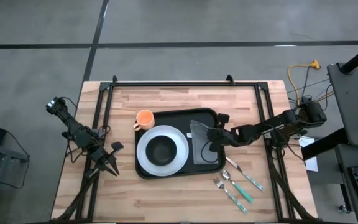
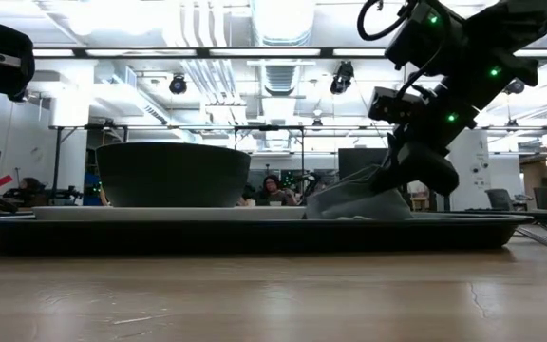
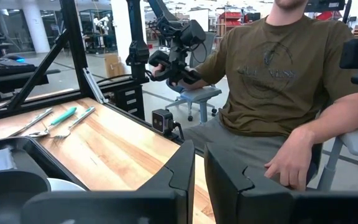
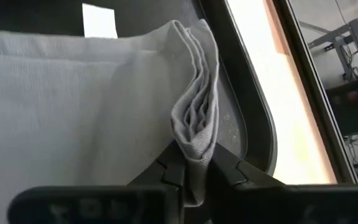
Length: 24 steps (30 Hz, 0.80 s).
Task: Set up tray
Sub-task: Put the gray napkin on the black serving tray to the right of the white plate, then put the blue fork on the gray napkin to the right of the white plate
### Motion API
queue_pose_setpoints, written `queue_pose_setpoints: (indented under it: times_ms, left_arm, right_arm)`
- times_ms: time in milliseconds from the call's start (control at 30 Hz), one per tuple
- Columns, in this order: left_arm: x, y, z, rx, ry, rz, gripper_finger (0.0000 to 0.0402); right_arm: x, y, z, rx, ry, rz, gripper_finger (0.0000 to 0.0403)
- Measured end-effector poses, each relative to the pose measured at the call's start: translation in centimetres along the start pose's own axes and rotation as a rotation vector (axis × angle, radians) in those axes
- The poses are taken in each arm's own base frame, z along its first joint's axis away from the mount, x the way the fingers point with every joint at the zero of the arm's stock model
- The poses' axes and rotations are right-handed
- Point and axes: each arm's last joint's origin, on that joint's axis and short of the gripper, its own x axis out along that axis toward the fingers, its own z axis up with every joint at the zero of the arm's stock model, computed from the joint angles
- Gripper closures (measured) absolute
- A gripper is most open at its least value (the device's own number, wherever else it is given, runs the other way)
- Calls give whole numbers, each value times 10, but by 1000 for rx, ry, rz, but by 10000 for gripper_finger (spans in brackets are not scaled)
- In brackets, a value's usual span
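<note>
**Right gripper pinches a napkin on the tray**

We look down on a wooden table [image 1: 166,199]. The black tray [image 1: 173,116] lies at its centre. On the tray's nine o'clock half sits a white plate [image 1: 143,155], and a dark bowl [image 1: 161,150] rests on the plate. A folded grey napkin [image 1: 202,144] covers the three o'clock side of the tray. An orange cup [image 1: 145,117] stands on the tray, in its ten o'clock corner. Cutlery with teal handles [image 1: 238,186] lies on the table at five o'clock, just beside the tray.

The right gripper [image 4: 194,171] is over the napkin, its jaws pinching a bunched fold of the cloth. The left gripper [image 1: 112,165] waits at eight o'clock, off the tray, jaws pressed almost together around nothing.
</note>
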Motion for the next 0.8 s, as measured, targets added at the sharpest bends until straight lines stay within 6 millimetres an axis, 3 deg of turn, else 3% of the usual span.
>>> queue_pose_setpoints:
  times_ms: [433, 800]
  left_arm:
    - [0, 0, 0, 0, 0, 0, 383]
    - [0, 0, 0, 0, 0, 0, 383]
  right_arm:
    - [0, -2, -1, -41, 6, -68, 274]
    - [0, -4, 0, -62, 7, -142, 228]
